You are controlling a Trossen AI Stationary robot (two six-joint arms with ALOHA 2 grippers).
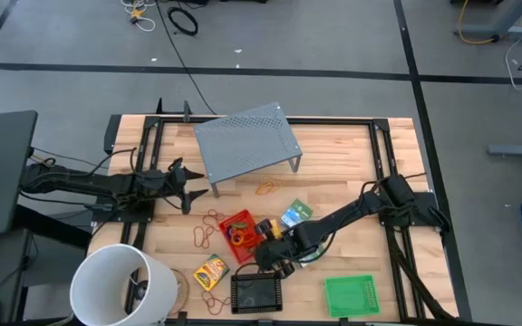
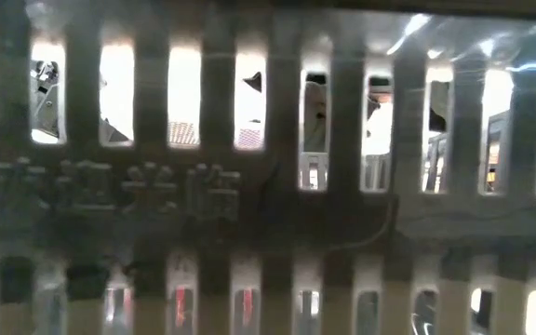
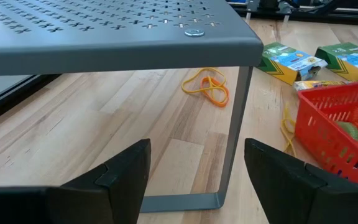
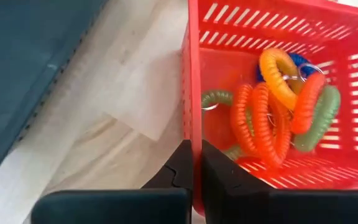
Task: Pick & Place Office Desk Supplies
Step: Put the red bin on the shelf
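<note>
Low view blocked by tray mesh

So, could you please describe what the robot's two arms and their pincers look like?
Both arms are dark and slim-jointed, with black cables bundled at their bases. The left pincer has two black, wedge-shaped fingers with matte faces. The right pincer has matching black fingers. No markings are visible.

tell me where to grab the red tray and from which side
By its thin upright wall, from above, one finger inside and one outside. The red tray has an open top and slotted sides too wide to span, and coiled rings fill the middle. The right pincer is shut on the wall this way.
</note>
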